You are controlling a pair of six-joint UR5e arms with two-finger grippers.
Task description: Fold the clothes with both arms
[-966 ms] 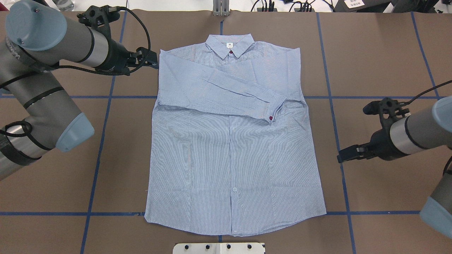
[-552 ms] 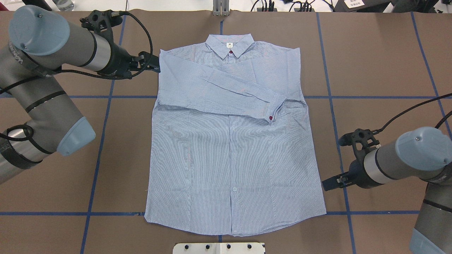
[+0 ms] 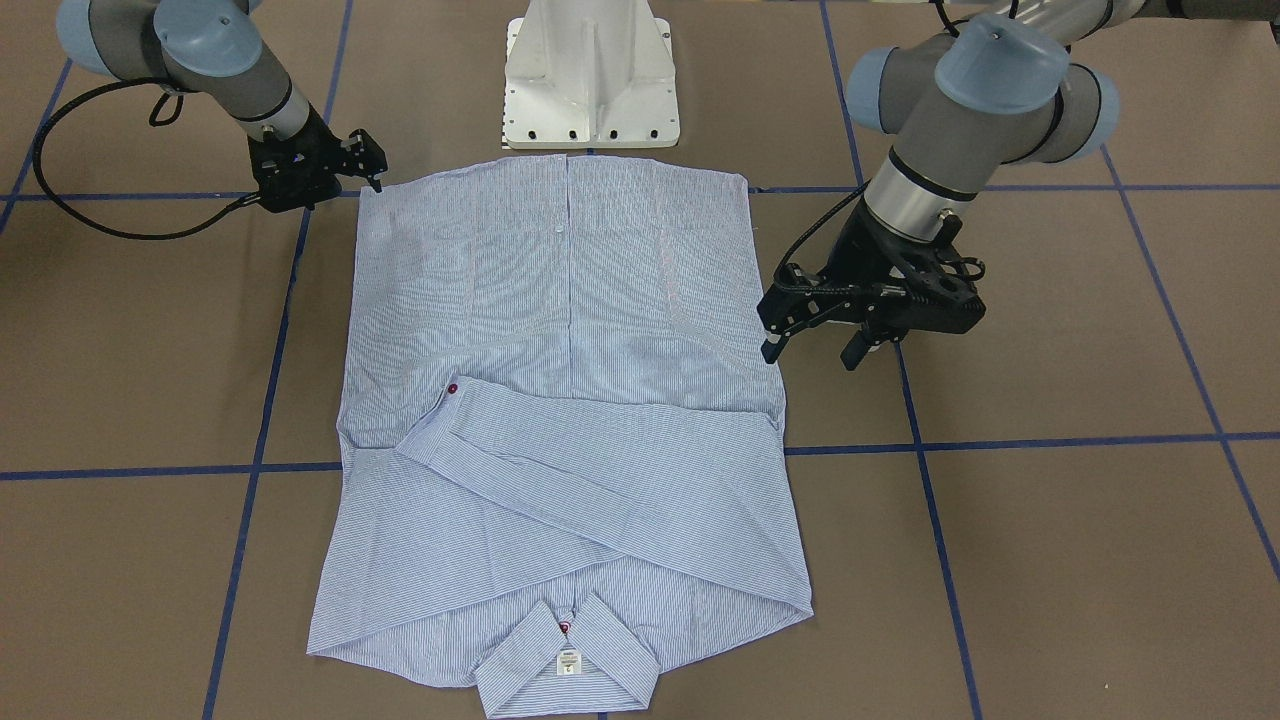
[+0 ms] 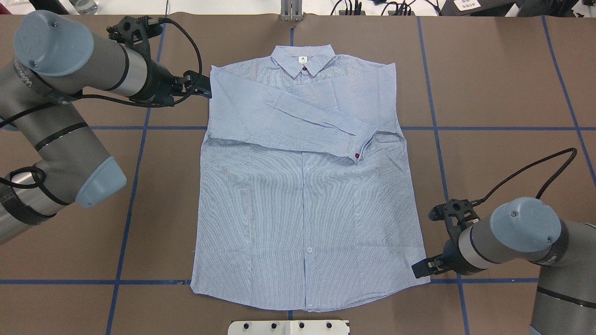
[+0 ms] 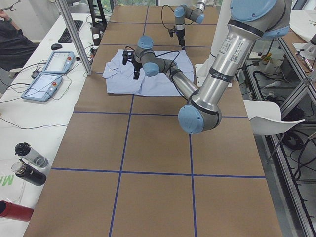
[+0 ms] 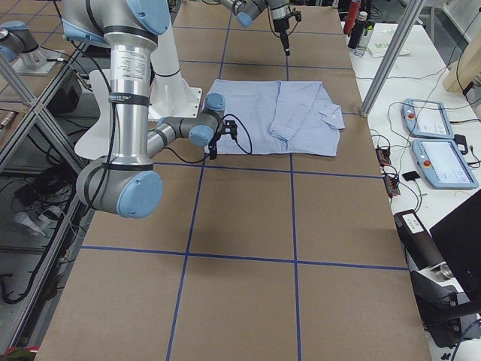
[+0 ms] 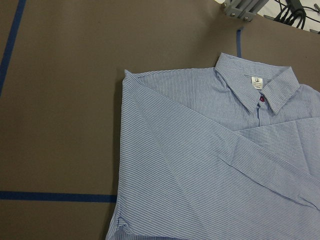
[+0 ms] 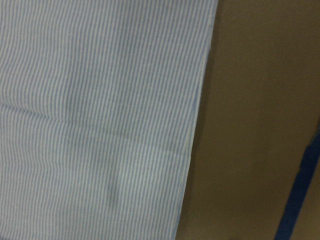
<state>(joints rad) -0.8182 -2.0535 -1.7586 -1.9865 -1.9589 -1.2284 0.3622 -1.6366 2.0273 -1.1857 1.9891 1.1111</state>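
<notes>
The shirt (image 4: 302,209) is laid flat, front up, mid-surface (image 4: 503,93), collar far and hem near. Both sleeves are crossed over the chest, so a body fold is judged to be in preparation. The left gripper (image 3: 810,352) is held just beside the far left shoulder with jaws spread, and the right gripper (image 4: 417,269) is set at the near right hem corner, jaws apparently spread, nothing grasped. Next, each edge should be pinched without the surface beneath being caught.
</notes>
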